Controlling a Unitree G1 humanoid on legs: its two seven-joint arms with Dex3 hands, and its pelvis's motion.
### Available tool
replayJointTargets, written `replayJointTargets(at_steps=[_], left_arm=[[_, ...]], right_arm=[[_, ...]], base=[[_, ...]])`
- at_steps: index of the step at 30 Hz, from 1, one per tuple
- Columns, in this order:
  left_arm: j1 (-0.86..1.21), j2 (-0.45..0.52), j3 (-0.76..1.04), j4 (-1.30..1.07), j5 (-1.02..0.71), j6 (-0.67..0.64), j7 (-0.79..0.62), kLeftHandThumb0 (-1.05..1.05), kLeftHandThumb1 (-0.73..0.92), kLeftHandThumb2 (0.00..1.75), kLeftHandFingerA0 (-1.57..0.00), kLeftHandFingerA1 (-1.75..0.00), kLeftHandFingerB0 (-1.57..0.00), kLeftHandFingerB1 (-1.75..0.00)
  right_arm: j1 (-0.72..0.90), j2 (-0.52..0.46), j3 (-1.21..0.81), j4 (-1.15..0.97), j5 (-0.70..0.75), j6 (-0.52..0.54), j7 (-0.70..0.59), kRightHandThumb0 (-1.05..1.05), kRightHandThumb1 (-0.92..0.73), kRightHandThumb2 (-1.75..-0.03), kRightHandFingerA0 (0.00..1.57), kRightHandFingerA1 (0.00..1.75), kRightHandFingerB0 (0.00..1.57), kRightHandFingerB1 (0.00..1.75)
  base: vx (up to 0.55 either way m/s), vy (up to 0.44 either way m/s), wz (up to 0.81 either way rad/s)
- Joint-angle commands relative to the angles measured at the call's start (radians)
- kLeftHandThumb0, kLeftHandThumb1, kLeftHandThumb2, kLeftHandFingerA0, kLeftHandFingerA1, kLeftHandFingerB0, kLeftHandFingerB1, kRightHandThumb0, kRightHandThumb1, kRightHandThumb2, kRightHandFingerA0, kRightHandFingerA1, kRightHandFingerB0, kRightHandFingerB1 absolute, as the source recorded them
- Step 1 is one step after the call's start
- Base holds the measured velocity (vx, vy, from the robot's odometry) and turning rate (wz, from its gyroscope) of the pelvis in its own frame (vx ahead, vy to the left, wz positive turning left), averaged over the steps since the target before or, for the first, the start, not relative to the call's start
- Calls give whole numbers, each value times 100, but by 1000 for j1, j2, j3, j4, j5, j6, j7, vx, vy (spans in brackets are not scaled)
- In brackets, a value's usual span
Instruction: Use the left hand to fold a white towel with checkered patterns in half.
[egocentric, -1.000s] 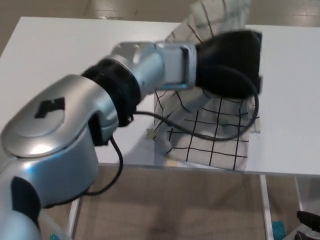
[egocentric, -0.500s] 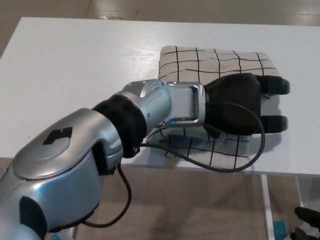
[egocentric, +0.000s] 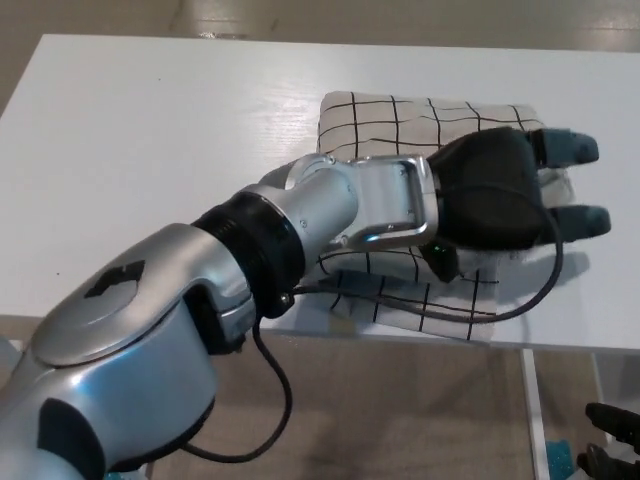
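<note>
The white towel (egocentric: 400, 120) with a black checkered grid lies folded on the white table (egocentric: 150, 150), its upper layer flat and its near edge by the table's front edge. My left arm reaches across it from the lower left. My left hand (egocentric: 500, 195) rests over the towel's right part, open, with its fingers (egocentric: 572, 149) spread past the towel's right edge and nothing held. The hand and forearm hide the middle of the towel. A small dark bit of my right hand (egocentric: 612, 432) shows low in the bottom right corner, below the table.
A black cable (egocentric: 440, 315) loops from my left wrist over the towel's near edge. Bare white tabletop stretches to the left and behind the towel. Brown floor shows beyond the table's front edge.
One second ago my left hand held a raised flap of the towel. The flap now lies flat over the lower layer, and the hand has let go and shifted slightly right.
</note>
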Motion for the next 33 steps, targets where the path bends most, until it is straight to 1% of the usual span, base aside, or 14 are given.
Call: replayJointTargets(at_steps=[1, 8, 9, 14, 16, 17, 22, 23, 26, 27, 30, 31, 32, 33], left_arm=[[52, -64, 508, -183, -819, 552, -1059, -103, 65, 67, 0, 0, 0, -3], [-81, -54, 718, -310, -1057, 717, -1104, -101, 65, 61, 0, 0, 0, -12], [-142, -16, 812, -410, -1196, 806, -1135, -99, 64, 61, 0, 0, 0, -10], [-298, 98, 1010, -523, -1490, 972, -1238, -96, 66, 61, 0, 0, 0, -7], [-317, 142, 1054, -531, -1534, 981, -1260, -99, 67, 64, 0, -1, 0, -7], [-319, 163, 1071, -538, -1548, 985, -1267, -93, 54, 97, 0, 0, 0, -10], [-258, 254, 1123, -643, -1604, 1000, -1266, -93, 56, 98, 0, 0, 0, -10], [-172, 299, 1154, -742, -1641, 1002, -1220, -87, 53, 97, -2, -7, -1, -16], [4, 374, 1214, -920, -1709, 986, -1145, -87, 54, 97, -3, -8, -2, -17], [95, 401, 1235, -973, -1742, 946, -1137, -89, 57, 97, -10, -11, -6, -19], [447, 468, 1334, -1128, -1878, 843, -1156, -84, 55, 96, -7, -21, -2, -28], [447, 468, 1334, -1128, -1878, 843, -1156, -84, 55, 96, -7, -21, -2, -28], [634, 483, 1397, -1185, -1952, 823, -1185, -86, 56, 96, -5, -25, -2, -30], [697, 482, 1420, -1200, -1977, 827, -1196, -87, 57, 95, -5, -31, -5, -34]], right_arm=[[26, -19, 11, 31, -20, -29, 3, -38, -61, -58, 67, 56, 70, 49], [27, -26, 11, 18, -6, 13, 28, -37, -60, -59, 66, 48, 68, 48], [23, -31, 8, 11, 2, 29, 37, -37, -61, -58, 63, 45, 68, 48], [10, -33, 5, 33, -4, -2, 28, -37, -61, -58, 63, 45, 68, 48], [9, -29, 7, 43, -8, -3, 21, -38, -61, -58, 64, 45, 68, 47], [12, -28, 6, 46, -6, -1, 22, -38, -61, -58, 64, 45, 68, 47], [33, -20, -1, 49, 9, -1, 32, -38, -60, -58, 66, 47, 67, 48], [49, -19, -4, 44, 11, 4, 31, -39, -61, -58, 65, 50, 67, 48], [82, -18, -8, 33, 13, 9, 31, -40, -61, -59, 63, 49, 66, 47], [88, -17, -9, 37, 12, 5, 29, -43, -61, -60, 59, 47, 62, 45], [110, -14, -4, 54, 3, -13, 28, -43, -63, -59, 53, 44, 56, 42], [110, -14, -4, 54, 3, -13, 28, -43, -63, -59, 53, 44, 56, 42], [125, -14, 0, 64, 1, -25, 34, -43, -64, -59, 51, 44, 53, 41], [134, -15, 0, 68, 2, -30, 38, -44, -64, -60, 50, 43, 51, 40]], base=[[0, 0, 0], [0, 0, 0], [0, 0, 0], [0, 0, 0], [0, 0, 0], [0, 0, 0], [0, 0, 0], [0, 0, 0], [0, 0, 0], [0, 0, 0], [0, 0, 0], [0, 0, 0], [0, 0, 0], [0, 0, 0]])
